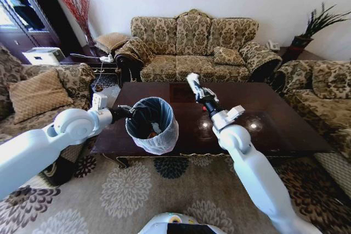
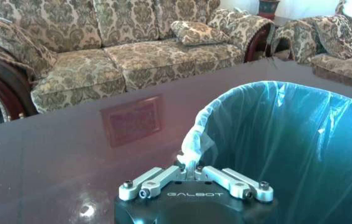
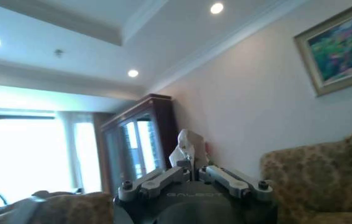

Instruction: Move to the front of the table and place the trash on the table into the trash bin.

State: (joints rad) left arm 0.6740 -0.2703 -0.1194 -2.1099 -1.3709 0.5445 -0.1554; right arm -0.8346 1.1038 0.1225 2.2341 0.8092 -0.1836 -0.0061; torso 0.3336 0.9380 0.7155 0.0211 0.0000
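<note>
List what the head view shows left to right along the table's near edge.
Left gripper holding the bin by its rim → right gripper raised, pinching white trash → bare table.

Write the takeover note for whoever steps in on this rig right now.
Left hand: shut on the bag rim of the trash bin, holding it at the table's front left edge.
Right hand: raised above the table, pointing up, shut on a white crumpled wrapper.
Done: some trash already lies inside the bin.
Left: get that wrapper into the bin; a small red item on the table beside the right arm may remain.
</note>
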